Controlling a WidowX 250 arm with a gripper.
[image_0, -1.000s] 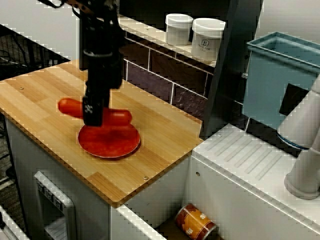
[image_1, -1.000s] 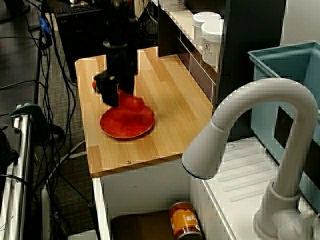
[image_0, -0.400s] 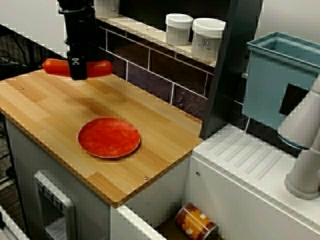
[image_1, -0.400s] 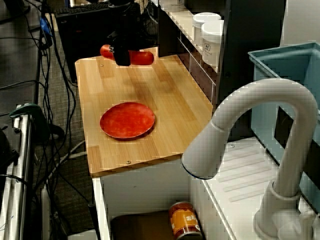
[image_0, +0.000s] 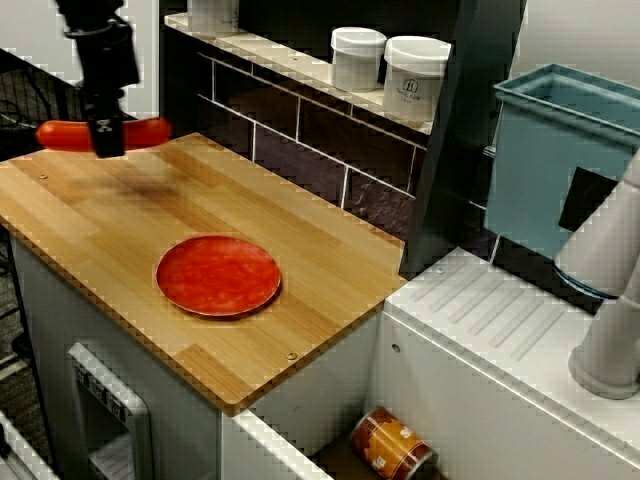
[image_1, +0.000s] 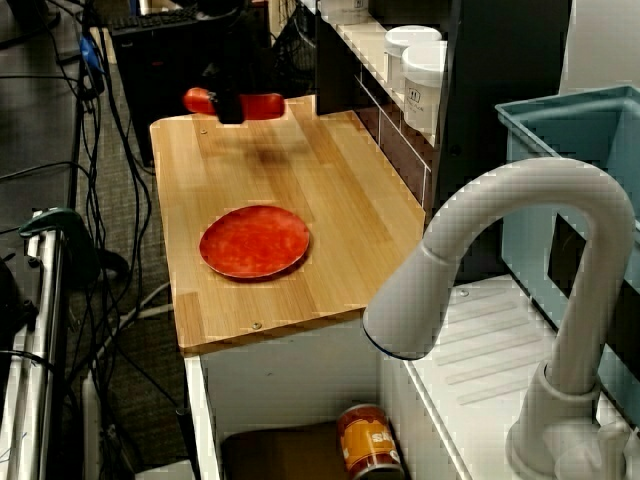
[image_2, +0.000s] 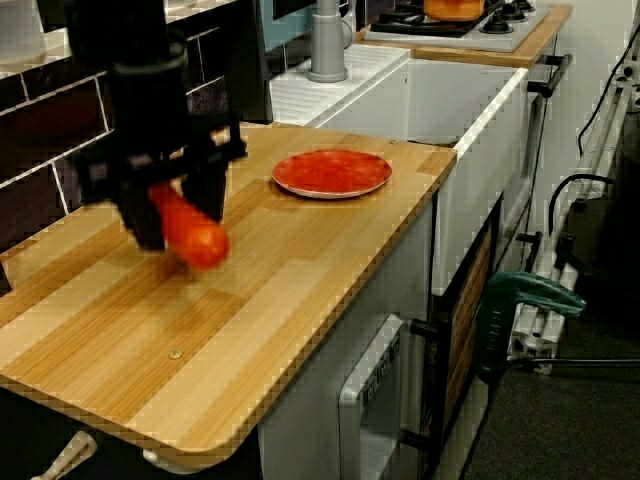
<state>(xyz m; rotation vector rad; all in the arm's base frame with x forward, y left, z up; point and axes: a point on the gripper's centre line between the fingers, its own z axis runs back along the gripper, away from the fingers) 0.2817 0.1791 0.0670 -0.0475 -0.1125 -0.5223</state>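
**A:** Nearest in the view along the counter?

**B:** Bare wooden counter (image_2: 250, 330) at the end away from the sink, then the gripper (image_2: 178, 215).

**A:** Open or closed?

**B:** Clamped across the middle of a red sausage (image_2: 192, 235), both ends poking out past the fingers. Held clear of the wood, shadow underneath. Blurred here, so hard to judge how high.

**A:** Whereabouts over the counter?

**B:** Over that same end, toward the wall-side edge. Level in the view from the sink side, roughly parallel to the end edge.

**A:** Next back?

**B:** A red plate (image_2: 331, 172), flat on the wood in the half nearer the sink, closer to the front edge than to the wall. Well apart from the sausage.

**A:** Beyond that?

**B:** A white drainboard (image_2: 330, 95) with a grey faucet (image_2: 326, 40), and farther still an orange pot (image_2: 455, 8) on a stove.

**A:** And along the wall, from the sink side?

**B:** Two white jars (image_0: 357, 58) side by side on the tiled ledge, a blue bin (image_0: 545, 150) nearer the sink, and a can (image_0: 392, 445) lying in the basin below the counter's sink-side edge.
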